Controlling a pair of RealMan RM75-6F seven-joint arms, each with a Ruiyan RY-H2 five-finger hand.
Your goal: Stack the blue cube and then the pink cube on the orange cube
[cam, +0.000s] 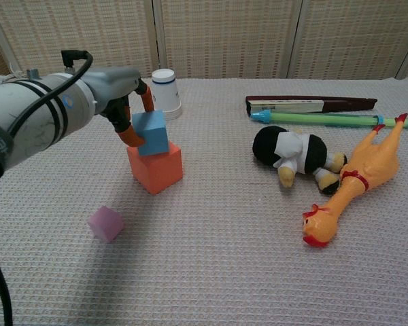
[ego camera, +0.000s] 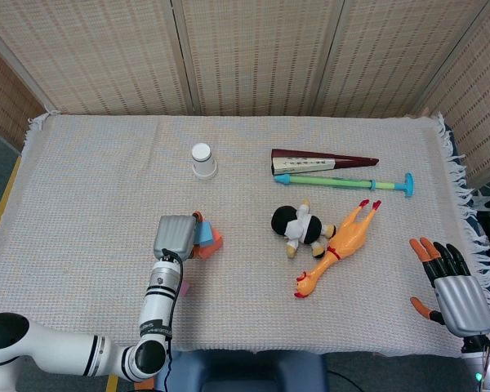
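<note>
The left hand (cam: 126, 102) holds the blue cube (cam: 150, 132) between its orange-tipped fingers (cam: 147, 100) and thumb, directly over the orange cube (cam: 156, 167). In the chest view the blue cube's underside looks to be touching or just above the orange cube's top, set toward the top's left part and slightly turned; whether it rests its full weight there cannot be told. In the head view the back of the hand covers only a small part of the cubes, leaving much of the blue cube's top and part of the orange cube showing.

The pink cube (cam: 106, 223) lies on the woven tablecloth (cam: 211, 272) near the front left, apart from the orange cube; in the head view it is mostly hidden by the left forearm.

The right hand (ego camera: 453, 286) hovers at the table's right edge with its fingers spread apart and nothing in them.

A white paper cup (cam: 165, 94) stands upside down behind the cubes, so its inside cannot be seen. To the right lie a folded dark red fan (cam: 311, 104), a green and blue stick (cam: 333, 119) just in front of it, a black and white plush toy (cam: 296, 155), and a rubber chicken (cam: 353, 187) touching the plush.
</note>
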